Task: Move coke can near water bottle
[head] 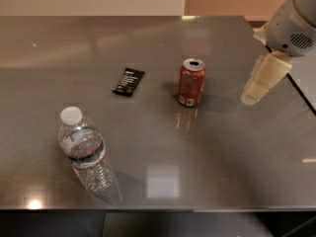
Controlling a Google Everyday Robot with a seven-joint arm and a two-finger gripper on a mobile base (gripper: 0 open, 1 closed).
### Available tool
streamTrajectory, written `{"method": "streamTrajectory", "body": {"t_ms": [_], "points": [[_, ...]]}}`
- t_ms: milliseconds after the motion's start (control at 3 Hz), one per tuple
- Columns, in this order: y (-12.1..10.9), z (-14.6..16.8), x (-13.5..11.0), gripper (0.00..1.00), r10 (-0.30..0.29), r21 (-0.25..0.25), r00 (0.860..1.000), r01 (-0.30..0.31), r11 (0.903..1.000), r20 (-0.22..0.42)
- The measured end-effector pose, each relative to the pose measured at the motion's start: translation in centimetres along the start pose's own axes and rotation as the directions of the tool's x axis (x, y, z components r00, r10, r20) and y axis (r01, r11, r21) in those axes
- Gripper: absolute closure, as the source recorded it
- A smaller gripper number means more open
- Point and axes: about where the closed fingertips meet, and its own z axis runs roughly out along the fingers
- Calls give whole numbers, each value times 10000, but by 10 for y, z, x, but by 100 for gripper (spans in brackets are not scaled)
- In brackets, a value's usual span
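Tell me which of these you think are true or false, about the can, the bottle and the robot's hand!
1. The coke can stands upright on the table. True.
2. The water bottle lies on its side. False: it stands upright, near the front edge.
3. The gripper holds the coke can. False: it hangs apart from the can, toward the picture's right.
4. A black packet lies flat on the can's other side from the gripper. True.
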Motion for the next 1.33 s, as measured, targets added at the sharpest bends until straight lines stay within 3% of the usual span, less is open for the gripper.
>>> {"method": "streamTrajectory", "body": {"t_ms": [333, 667, 1333], "points": [[-28, 21, -17, 0, 536, -22, 9932, -536, 9986, 1032], [-40, 33, -30, 0, 808, -96, 9812, -804, 9967, 1751], [-32, 75, -72, 0, 457, -699, 9569, -267, 9972, 2868]]}}
